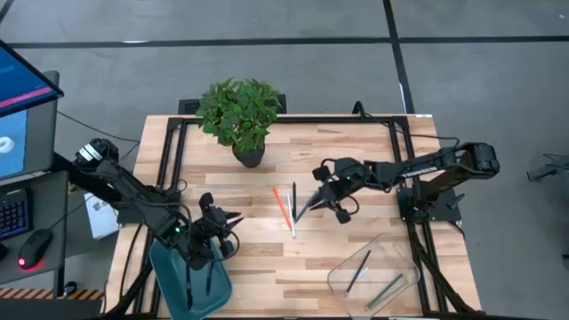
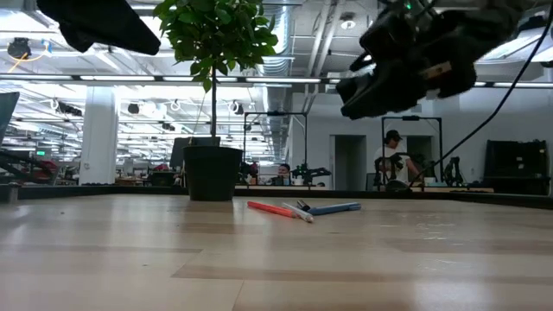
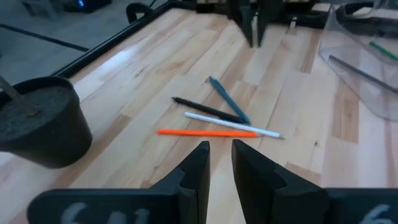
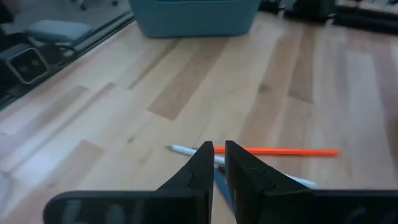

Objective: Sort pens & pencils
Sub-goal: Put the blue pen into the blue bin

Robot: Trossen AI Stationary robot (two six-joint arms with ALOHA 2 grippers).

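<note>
Several pens and pencils lie close together mid-table: an orange one (image 1: 282, 205) (image 3: 205, 132), a white one (image 3: 233, 124) (image 4: 180, 149), a black one (image 3: 208, 110) and a teal one (image 3: 229, 99). My right gripper (image 1: 316, 194) (image 4: 219, 157) hovers well above their right side, slanting down, shut to a thin slit and empty. My left gripper (image 1: 229, 222) (image 3: 220, 152) hangs near the table's left, by the blue bin, facing the pens from a distance. Its fingers are narrowly open with nothing between them.
A blue bin (image 1: 191, 284) (image 4: 196, 15) at the near left holds dark sticks. A clear tray (image 1: 373, 271) (image 3: 367, 50) at the near right holds a dark stick and a green one. A potted plant (image 1: 240, 111) (image 2: 212, 173) stands at the far middle. Bare wood lies around the pens.
</note>
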